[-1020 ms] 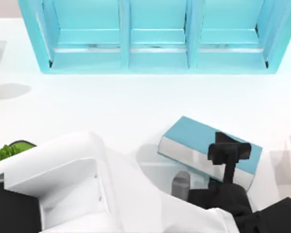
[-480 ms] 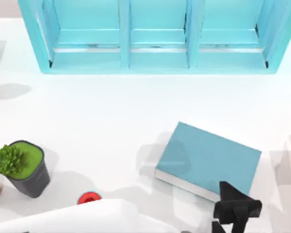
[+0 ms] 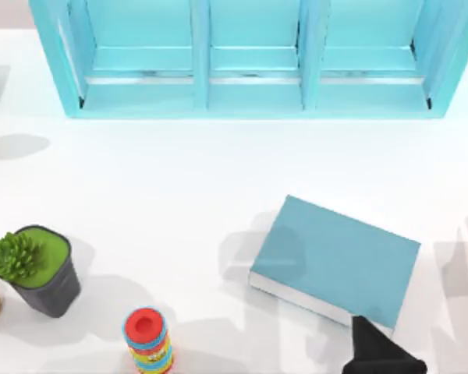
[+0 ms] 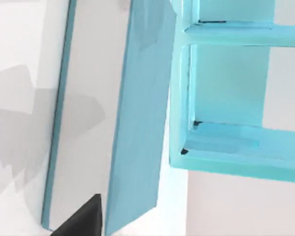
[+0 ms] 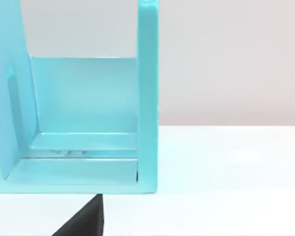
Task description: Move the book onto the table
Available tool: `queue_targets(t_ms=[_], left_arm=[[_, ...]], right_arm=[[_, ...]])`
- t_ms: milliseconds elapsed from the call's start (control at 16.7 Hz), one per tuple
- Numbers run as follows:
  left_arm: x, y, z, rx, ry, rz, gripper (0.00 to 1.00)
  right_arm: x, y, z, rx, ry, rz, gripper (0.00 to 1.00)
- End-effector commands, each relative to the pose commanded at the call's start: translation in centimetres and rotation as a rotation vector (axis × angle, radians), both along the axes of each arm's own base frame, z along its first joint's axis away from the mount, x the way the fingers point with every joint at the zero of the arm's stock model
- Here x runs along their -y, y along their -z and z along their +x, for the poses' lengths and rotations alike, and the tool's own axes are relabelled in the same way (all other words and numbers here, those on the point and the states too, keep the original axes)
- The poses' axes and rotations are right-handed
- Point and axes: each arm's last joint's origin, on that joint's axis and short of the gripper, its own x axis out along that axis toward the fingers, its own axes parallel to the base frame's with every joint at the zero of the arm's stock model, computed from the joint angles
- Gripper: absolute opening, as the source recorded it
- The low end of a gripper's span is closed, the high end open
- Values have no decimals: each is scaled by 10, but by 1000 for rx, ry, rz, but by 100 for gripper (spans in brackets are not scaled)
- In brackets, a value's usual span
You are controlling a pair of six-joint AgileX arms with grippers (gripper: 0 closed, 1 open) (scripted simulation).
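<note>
Before the shelf unit (image 3: 249, 58), the book (image 3: 335, 261) lies flat on the table (image 3: 179, 179), placement apparently done; beside it, whether the gripper (image 3: 378, 354) is parted cannot be told.

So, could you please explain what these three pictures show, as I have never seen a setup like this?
This is a simulated pair of AgileX robot arms working at a large plain white table. One picture looks down from above; the other two come from cameras on the left and right wrists. At the table's far side stands a teal compartmented shelf unit. A thick teal-blue hardcover book lies flat on the table, right of centre, held by nothing. The black jaws sit at the top view's lower edge, by the book's near edge. They are probably the left arm's, since the left wrist view looks closely at the book. On the left stand a green plant in a dark grey pot and a red-topped stack of coloured rings.
</note>
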Motion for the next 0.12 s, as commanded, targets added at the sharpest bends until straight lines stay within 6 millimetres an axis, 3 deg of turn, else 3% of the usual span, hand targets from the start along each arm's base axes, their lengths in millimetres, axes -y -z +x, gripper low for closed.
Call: queue_targets(t_ms=[120], left_arm=[[0,0,0,1,0,0,100]], right_arm=[[0,0,0,0,0,0,100]])
